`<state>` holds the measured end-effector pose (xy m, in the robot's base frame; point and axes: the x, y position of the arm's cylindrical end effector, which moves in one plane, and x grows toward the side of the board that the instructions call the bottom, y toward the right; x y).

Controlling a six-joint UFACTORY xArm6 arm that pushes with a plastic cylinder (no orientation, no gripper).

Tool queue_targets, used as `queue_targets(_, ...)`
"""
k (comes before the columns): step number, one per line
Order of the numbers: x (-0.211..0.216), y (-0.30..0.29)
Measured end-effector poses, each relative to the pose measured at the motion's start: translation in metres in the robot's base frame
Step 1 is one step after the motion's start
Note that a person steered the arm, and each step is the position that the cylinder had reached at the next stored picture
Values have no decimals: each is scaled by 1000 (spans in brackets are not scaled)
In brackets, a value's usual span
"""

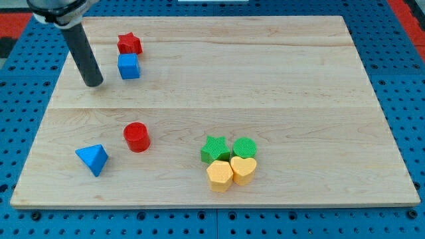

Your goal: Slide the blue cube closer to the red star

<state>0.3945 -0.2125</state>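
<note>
A: Blue cube (129, 66): near the board's top-left, just below the red star (129, 44), seemingly touching it.

B: And my tip (94, 83)?

A: Left of the blue cube, slightly lower, close but apart. No fingers to speak of, only a bare rod.

B: Elsewhere on the wooden board (265, 79)?

A: Red cylinder (137, 137) lower left, blue pyramid-like block (92, 159) beside it. Further right, a tight cluster: green star (214, 149), green cylinder (244, 147), yellow hexagonal block (219, 176), yellow heart (243, 169).
</note>
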Motion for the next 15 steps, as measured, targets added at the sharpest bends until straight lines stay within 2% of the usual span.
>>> queue_targets(1, 15, 64)
queue_targets(2, 6, 150)
queue_targets(3, -29, 154)
queue_targets(4, -55, 120)
queue_targets(7, -52, 64)
queue_targets(8, -29, 59)
queue_targets(9, 10, 9)
queue_targets(10, 13, -64)
queue_targets(11, -33, -71)
queue_targets(12, -40, -22)
queue_targets(13, -28, 19)
queue_targets(14, -27, 33)
queue_targets(15, 10, 31)
